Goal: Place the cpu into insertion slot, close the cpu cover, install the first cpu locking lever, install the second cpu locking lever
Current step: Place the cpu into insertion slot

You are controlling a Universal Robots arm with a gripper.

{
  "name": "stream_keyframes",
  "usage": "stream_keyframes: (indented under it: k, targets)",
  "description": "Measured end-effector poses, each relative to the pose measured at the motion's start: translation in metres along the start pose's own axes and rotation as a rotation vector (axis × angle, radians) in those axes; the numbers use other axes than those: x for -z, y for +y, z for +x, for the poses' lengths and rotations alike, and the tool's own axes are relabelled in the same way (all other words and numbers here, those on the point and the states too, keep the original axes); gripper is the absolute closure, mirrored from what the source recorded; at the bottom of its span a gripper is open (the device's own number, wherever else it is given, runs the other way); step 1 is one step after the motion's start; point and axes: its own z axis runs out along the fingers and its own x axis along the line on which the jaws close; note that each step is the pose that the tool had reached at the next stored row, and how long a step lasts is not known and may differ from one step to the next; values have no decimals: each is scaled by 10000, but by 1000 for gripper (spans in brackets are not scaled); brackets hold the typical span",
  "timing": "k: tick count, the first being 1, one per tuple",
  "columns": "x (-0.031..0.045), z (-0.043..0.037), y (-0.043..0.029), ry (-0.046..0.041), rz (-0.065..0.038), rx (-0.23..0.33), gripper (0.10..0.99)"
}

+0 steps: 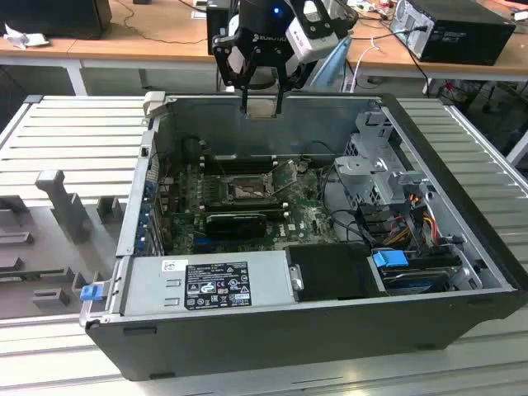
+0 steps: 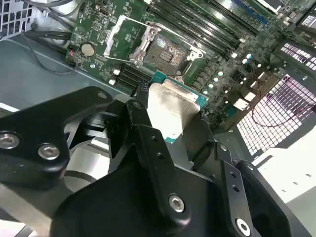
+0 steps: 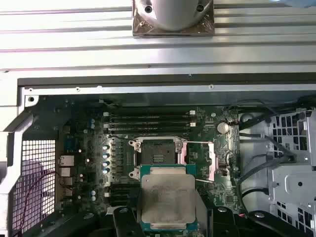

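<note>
while aloft, cpu [image 3: 167, 200] between jaws

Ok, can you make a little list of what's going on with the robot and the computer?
gripper: shut on the cpu, above the open computer case
cpu: held in the air, pale metal face showing
insertion slot: empty, contacts bare
cpu cover: open, beside the slot
</note>
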Motion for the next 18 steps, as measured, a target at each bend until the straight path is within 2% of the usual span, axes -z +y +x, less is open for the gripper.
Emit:
stream_keyframes:
  k: [1, 3, 8, 18]
  targets:
    - [-1, 0, 0, -43, -8, -481, 557]
    - [-2, 0, 0, -79, -15, -876, 557]
    - [-3, 0, 0, -128, -26, -1429, 557]
    - [-9, 0, -1, -194, -39, -2152, 557]
